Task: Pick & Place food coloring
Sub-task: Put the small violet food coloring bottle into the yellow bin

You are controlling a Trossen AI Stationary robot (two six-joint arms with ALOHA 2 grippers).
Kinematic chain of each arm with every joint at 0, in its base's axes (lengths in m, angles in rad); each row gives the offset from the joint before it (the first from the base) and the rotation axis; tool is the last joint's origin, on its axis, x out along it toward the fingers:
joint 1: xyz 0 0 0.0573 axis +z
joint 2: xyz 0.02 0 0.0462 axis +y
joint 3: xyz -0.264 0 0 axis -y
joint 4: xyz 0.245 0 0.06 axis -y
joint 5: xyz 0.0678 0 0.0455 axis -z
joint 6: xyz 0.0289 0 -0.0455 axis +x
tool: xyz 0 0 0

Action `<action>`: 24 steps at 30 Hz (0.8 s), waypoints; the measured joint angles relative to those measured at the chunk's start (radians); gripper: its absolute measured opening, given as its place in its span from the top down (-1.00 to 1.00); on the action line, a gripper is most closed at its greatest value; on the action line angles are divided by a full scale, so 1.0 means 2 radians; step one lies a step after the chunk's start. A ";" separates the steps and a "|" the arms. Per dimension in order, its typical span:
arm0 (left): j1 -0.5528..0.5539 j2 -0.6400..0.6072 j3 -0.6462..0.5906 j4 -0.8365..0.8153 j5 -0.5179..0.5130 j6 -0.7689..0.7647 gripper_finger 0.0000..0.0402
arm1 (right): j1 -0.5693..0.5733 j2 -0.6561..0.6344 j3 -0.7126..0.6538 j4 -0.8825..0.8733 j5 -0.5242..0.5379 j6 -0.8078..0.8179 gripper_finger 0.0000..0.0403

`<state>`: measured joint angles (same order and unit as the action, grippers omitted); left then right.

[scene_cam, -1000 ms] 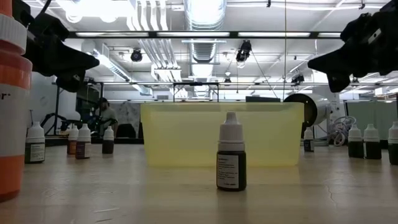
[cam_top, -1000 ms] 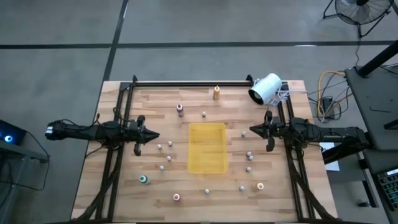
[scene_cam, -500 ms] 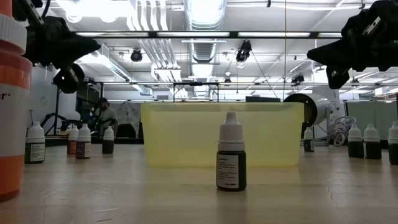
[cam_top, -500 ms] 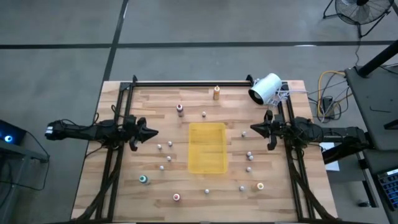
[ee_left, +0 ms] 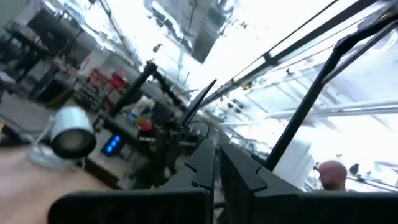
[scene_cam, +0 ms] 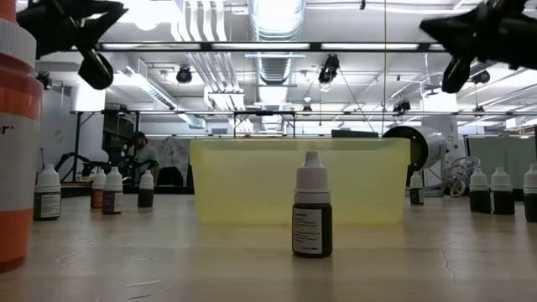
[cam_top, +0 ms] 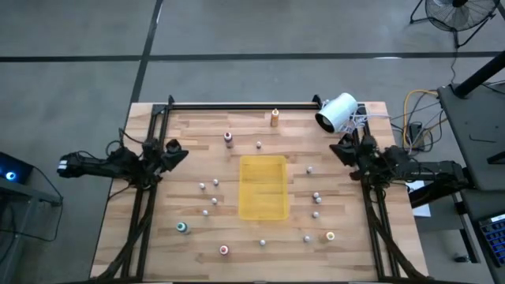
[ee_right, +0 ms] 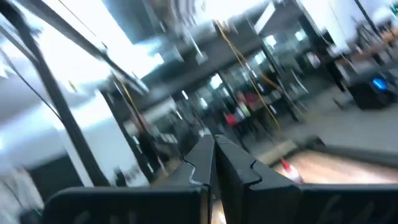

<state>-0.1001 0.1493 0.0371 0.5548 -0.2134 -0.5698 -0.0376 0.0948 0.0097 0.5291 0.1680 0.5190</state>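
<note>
The food coloring bottles stand upright and scattered on the wooden table: an orange-topped one [cam_top: 274,117], a maroon-topped one [cam_top: 228,139], a teal-topped one [cam_top: 181,227], a pink-topped one [cam_top: 224,250] and several small whitish ones such as [cam_top: 316,196]. In the low view one dark bottle with a white cap [scene_cam: 312,216] stands nearest. My left gripper [cam_top: 180,150] is shut and empty, raised at the table's left side, pointing slantwise up. My right gripper [cam_top: 338,147] is shut and empty at the right side, tipped up the same way. The wrist views show each pair of fingers closed, my left gripper [ee_left: 216,157] and my right gripper [ee_right: 214,148], against the ceiling.
A flat yellow tray [cam_top: 263,187] lies at the table's middle; in the low view it shows as a translucent yellow wall [scene_cam: 252,180]. A white cylinder-shaped device [cam_top: 338,112] lies at the far right corner. A black frame bar [cam_top: 237,105] runs along the far edge.
Both grippers have risen and tipped their fingers upward while rolling at the wrist, and in the high view each has drawn back toward its own side of the table. Both have stayed shut. No bottle has moved.
</note>
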 joint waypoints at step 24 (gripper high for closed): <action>0.000 0.049 0.105 -0.021 -0.020 0.114 1.00 | 0.000 0.108 0.155 -0.068 0.010 -0.034 0.96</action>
<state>-0.1001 0.2482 0.2473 0.5121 -0.2531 -0.3416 -0.0376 0.3102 0.3196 0.3940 0.1871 0.4516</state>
